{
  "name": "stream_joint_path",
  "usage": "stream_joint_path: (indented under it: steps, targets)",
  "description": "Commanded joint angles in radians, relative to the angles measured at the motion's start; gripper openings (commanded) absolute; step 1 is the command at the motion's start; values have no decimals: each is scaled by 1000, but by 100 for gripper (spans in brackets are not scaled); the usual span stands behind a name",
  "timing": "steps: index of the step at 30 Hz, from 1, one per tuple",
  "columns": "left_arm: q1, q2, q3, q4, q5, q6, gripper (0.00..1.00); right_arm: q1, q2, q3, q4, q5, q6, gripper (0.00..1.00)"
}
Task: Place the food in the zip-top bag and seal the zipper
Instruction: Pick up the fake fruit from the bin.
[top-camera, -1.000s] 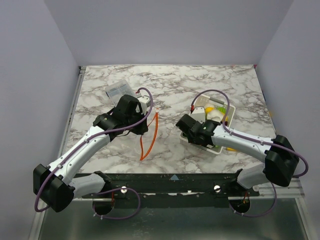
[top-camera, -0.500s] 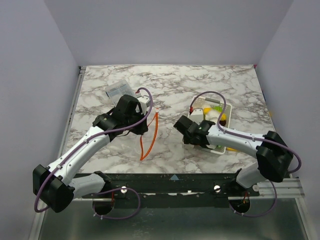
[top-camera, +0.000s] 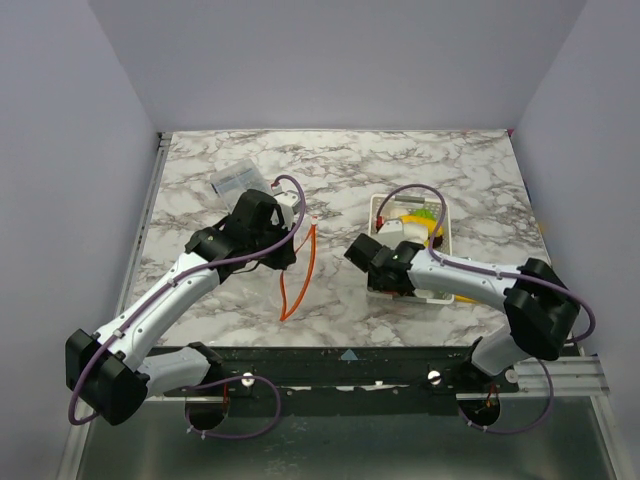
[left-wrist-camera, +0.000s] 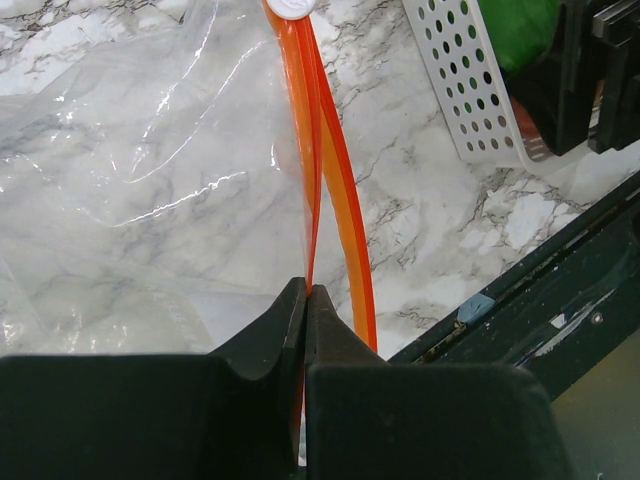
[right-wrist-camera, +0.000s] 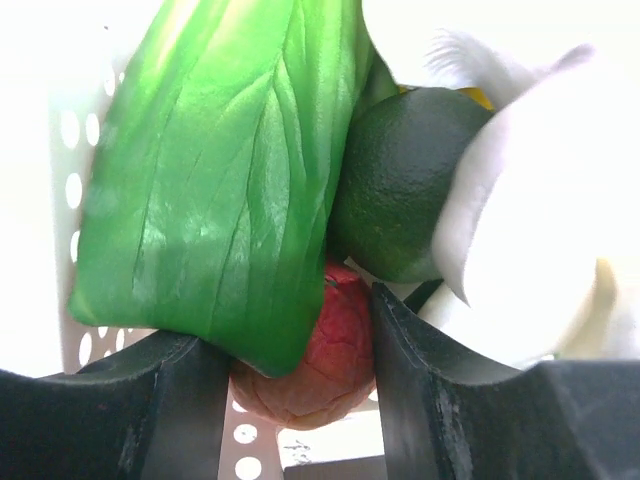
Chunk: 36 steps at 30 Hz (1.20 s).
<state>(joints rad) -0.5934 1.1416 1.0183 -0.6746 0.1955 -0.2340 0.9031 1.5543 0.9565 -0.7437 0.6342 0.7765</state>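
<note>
Step in hand: first pick of food, with the bag mouth held ready. Left gripper (left-wrist-camera: 305, 300) is pinched tight on the zipper (left-wrist-camera: 318, 150), the jaws showing no gap, the orange strip running up and away from them. One lip is lifted off the other, so the mouth gapes a little. The zip-top bag (left-wrist-camera: 150, 170) lies slack and see-through on the bench (top-camera: 400, 160), left of middle, its strip trailing toward the near edge. No food is in it that I can see. Right gripper (right-wrist-camera: 290, 335) is down inside the white basket (top-camera: 378, 203), which sits in the right half, midway between the near and far edges. Its fingers are partly spread, bracketing a red fruit (right-wrist-camera: 320, 350) with the lower edge of a green leaf (right-wrist-camera: 220, 170) lapping between them. Whether they press on the fruit is not clear. A dark green piece (right-wrist-camera: 410, 180) and a white mushroom (right-wrist-camera: 540, 200) crowd close on the right. A grey-clear packet (top-camera: 235, 178) lies toward the far-left corner, not involved. Judgement: the task is barely begun. The next move calls for closing on the fruit alone without snagging the leaf, lifting clear of the basket wall, then carrying it across to the gaping mouth. The left side needs to hold that lip higher, since the opening looks narrow.
</note>
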Motion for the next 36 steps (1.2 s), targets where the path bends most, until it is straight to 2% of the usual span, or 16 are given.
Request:
stream_joint_path:
  steps: [1,8,16,17,28,31,36]
  targets:
    - [-4,-3,-6,10,8,9,0,3,-85,51,-33,-2,-7,37]
    - [-5,-2,-6,10,4,9,0,2,-147,111,-86,3,-26,31]
    - [-5,0,-9,17,35,8,0,3,-247,129,-72,-60,-61,9]
    - [-4,0,-9,18,42,8,0,2,-272,167,-56,-78,-71,8]
    - [7,-12,-15,39,120,-2,0,3,-427,96,86,-209,-131,4]
    - [16,-28,-27,64,183,-17,0,3,-466,49,211,-317,-164,1]
    - [37,-39,-35,84,241,-33,0,2,-492,-110,621,-598,-149,1]
